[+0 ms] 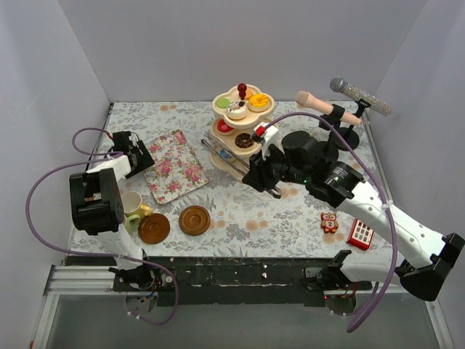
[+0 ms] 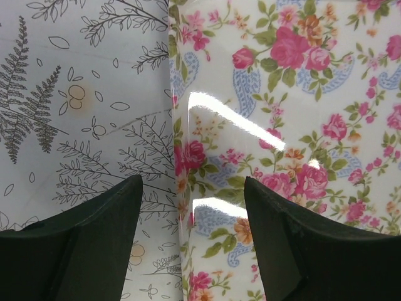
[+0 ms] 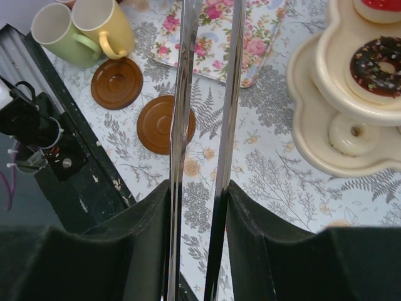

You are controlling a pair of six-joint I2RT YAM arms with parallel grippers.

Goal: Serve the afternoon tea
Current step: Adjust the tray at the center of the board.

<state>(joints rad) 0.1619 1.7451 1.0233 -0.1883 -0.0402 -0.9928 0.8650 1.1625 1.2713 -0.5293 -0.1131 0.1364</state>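
Observation:
The cream three-tier stand (image 1: 242,123) with a red knob holds small donuts and cakes at the back centre. In the right wrist view a chocolate donut (image 3: 379,66) and a white donut (image 3: 354,133) lie on its tiers. A yellow cup (image 1: 131,203) and a green cup (image 1: 133,222) stand at the front left beside two brown saucers (image 1: 154,228) (image 1: 194,219). My right gripper (image 3: 198,185) is closing on the metal tongs (image 3: 185,94), which point toward the saucers and the floral tray (image 1: 174,166). My left gripper (image 2: 193,183) is open, its fingers straddling the tray's left rim (image 2: 178,125).
Two microphones (image 1: 361,97) (image 1: 327,107) on a stand sit at the back right. A small red figure block (image 1: 329,222) and a red phone block (image 1: 360,233) lie at the front right. The table's dark front rail (image 3: 69,157) runs close in front of the saucers.

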